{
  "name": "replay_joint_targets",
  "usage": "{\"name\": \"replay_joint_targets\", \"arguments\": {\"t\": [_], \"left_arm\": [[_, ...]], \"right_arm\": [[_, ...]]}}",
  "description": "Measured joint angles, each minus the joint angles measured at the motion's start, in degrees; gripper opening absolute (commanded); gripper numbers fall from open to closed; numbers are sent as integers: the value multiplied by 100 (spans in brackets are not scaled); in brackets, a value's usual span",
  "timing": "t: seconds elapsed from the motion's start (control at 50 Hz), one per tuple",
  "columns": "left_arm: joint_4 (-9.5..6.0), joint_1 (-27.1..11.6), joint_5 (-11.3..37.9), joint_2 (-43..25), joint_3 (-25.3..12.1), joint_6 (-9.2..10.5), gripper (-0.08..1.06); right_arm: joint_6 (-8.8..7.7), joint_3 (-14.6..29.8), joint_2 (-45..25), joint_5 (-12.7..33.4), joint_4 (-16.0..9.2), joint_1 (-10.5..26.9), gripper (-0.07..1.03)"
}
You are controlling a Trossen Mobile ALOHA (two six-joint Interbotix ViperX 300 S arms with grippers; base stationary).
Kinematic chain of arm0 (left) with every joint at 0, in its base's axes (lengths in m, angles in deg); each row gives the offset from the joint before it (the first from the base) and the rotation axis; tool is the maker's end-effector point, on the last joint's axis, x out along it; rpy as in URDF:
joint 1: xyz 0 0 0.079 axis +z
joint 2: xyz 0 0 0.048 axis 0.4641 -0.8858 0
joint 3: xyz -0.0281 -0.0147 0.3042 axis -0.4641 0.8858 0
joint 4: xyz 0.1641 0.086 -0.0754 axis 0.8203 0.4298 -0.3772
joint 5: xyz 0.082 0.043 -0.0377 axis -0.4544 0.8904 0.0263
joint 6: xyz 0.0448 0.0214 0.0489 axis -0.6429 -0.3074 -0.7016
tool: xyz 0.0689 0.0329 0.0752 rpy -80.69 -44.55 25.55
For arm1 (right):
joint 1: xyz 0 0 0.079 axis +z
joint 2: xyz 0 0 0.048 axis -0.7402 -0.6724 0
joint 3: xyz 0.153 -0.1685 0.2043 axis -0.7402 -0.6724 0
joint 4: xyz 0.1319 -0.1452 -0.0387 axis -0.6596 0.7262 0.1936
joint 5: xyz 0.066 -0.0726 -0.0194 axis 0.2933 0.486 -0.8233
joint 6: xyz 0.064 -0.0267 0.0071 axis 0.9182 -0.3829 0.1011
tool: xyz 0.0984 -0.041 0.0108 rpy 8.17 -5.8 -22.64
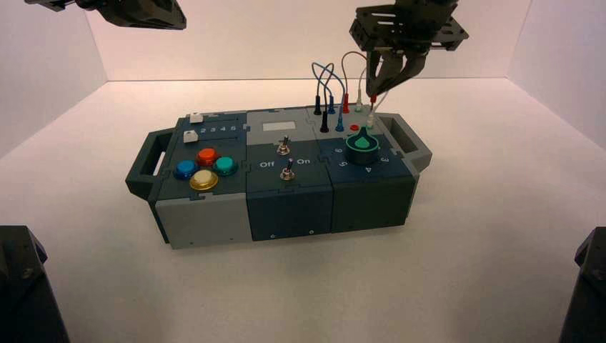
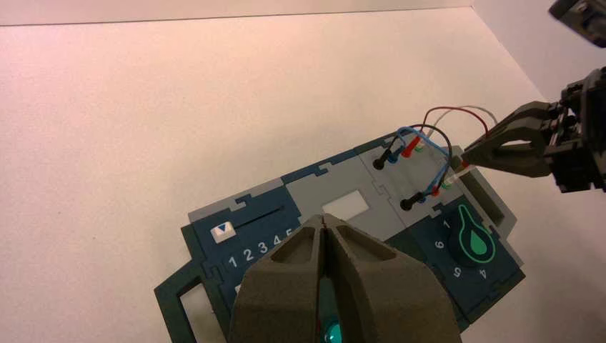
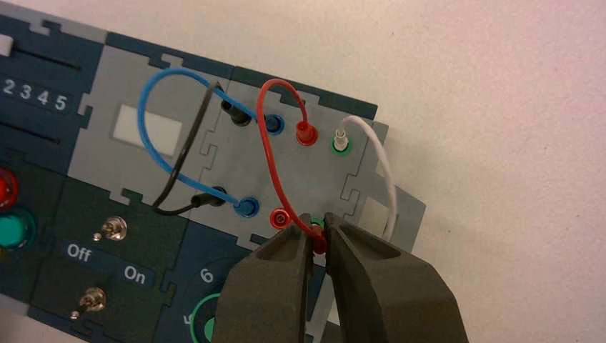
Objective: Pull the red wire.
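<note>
The red wire [image 3: 270, 153] loops above the box's wire panel. Its far plug [image 3: 306, 133] sits in the far red socket. My right gripper [image 3: 319, 227] is shut on its near plug [image 3: 319, 244], which is lifted out of the near red socket [image 3: 279, 216], now empty. In the high view the right gripper [image 1: 374, 91] holds that plug [image 1: 373, 99] above the box's far right corner. In the left wrist view the right gripper [image 2: 468, 152] shows with the red wire [image 2: 457, 111]. My left gripper [image 2: 323, 223] is shut and empty, parked high at the left [image 1: 143, 13].
A blue wire [image 3: 146, 136], a black wire [image 3: 187, 153] and a white wire [image 3: 382, 164] stay plugged in beside the red one. A green knob [image 1: 362, 143], two toggle switches [image 1: 284, 146], coloured buttons [image 1: 207, 156] and a white slider [image 2: 223, 230] sit on the box.
</note>
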Motion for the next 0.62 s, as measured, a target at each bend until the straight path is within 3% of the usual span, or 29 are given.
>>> {"name": "replay_joint_targets", "arguments": {"t": [0.16,0.38,0.62], "left_arm": [[9,9,70,26,0,0,-3],[35,0,132,141,0,-9,-3],[35,0,149,246,79,-9,-3]], "right_arm": [[0,0,-44,9,18,0,24],[9,-62,0,-9,26,0,51],[9,-70,255,-44,35,0,62]]}}
